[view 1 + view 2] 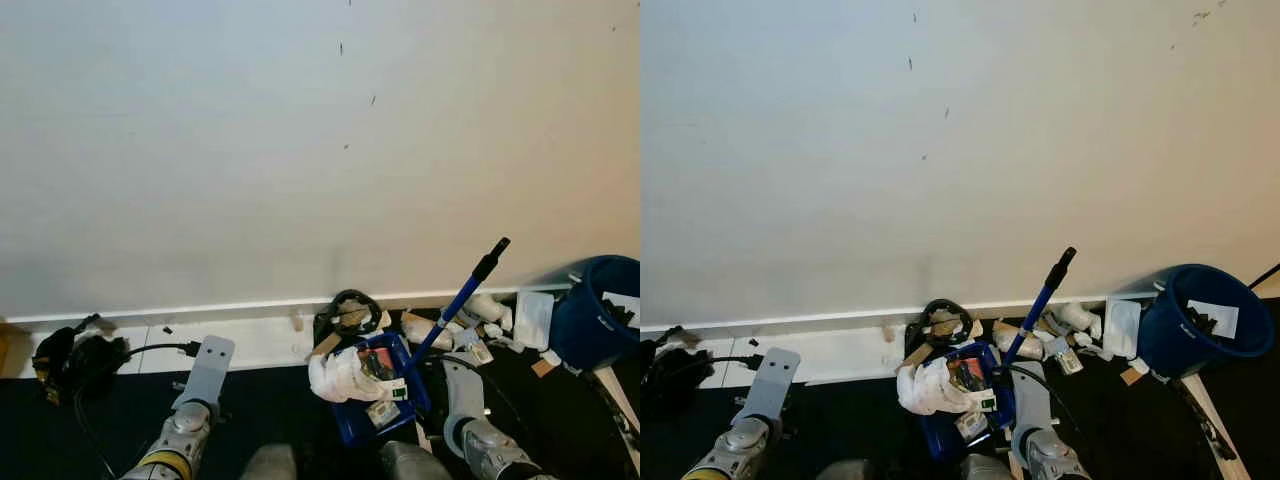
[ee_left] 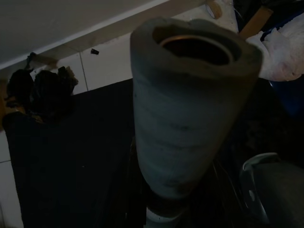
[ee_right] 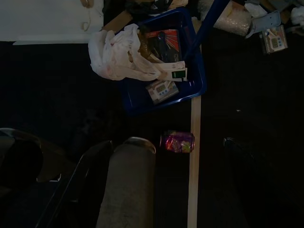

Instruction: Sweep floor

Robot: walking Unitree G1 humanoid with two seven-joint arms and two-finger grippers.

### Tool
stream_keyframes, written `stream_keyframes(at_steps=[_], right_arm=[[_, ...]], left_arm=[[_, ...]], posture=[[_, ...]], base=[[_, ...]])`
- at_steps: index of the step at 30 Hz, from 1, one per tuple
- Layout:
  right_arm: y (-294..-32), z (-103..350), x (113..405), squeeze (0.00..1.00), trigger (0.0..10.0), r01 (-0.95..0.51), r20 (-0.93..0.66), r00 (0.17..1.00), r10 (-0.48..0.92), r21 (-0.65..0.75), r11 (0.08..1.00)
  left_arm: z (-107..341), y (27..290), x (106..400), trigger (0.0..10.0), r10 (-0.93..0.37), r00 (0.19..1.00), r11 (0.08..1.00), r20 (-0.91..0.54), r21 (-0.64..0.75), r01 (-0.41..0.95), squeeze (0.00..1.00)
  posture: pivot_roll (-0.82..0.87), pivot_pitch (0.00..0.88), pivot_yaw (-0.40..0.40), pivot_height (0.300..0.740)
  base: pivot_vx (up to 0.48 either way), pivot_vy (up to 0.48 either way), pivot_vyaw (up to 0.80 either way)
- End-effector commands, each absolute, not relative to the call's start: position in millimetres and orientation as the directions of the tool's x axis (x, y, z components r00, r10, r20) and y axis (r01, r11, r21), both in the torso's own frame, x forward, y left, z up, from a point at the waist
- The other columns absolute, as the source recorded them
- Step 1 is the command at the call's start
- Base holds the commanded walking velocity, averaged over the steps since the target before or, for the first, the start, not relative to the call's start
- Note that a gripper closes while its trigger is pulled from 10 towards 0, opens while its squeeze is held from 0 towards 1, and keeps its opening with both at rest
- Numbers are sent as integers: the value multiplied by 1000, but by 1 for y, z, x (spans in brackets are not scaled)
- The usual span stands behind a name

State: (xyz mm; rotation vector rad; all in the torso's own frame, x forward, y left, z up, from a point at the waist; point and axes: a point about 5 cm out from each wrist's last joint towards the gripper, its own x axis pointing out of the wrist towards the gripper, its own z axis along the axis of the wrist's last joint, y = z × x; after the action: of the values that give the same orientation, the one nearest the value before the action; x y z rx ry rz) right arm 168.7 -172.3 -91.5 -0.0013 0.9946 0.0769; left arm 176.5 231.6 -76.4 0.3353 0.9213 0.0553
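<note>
Dustpan (image 1: 375, 395), heaped with litter, lies just before my right pincer (image 1: 455, 385), whose grip I cannot tell. Nudged, it could spill onto the floor (image 3: 247, 109).

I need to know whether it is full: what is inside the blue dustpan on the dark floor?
The blue dustpan holds a crumpled white plastic bag, a red-and-black packet and a small printed packet. Whatever lies beneath the bag is covered.
</note>
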Motion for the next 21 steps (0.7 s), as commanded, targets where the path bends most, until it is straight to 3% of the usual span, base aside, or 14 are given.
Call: stream_keyframes(at_steps=[1,9,12,17,21], right_arm=[[-176,-91,168,0,10000,-62,-839,542,55,25,998],[-174,-95,161,0,10000,-71,-850,523,57,23,997],[-172,-96,159,0,10000,-76,-853,517,67,32,997],[-173,-96,158,0,10000,-111,-863,500,70,16,994],[-178,-91,168,0,10000,-61,-845,532,51,21,998]], left_arm=[[-77,232,174,10000,182,601,956,-778,283,77,0],[-78,236,170,10000,241,593,931,-768,355,81,0],[-81,231,167,10000,224,580,920,-784,367,141,0],[-81,231,169,10000,245,579,924,-777,367,103,0],[-81,229,170,10000,230,580,928,-781,355,109,0]], posture=[[159,0,-50,740],[150,0,-47,740],[154,0,-59,740],[146,0,-64,740],[149,0,-73,740]], base=[[0,0,0],[0,0,0],[0,0,0],[0,0,0],[0,0,0]])
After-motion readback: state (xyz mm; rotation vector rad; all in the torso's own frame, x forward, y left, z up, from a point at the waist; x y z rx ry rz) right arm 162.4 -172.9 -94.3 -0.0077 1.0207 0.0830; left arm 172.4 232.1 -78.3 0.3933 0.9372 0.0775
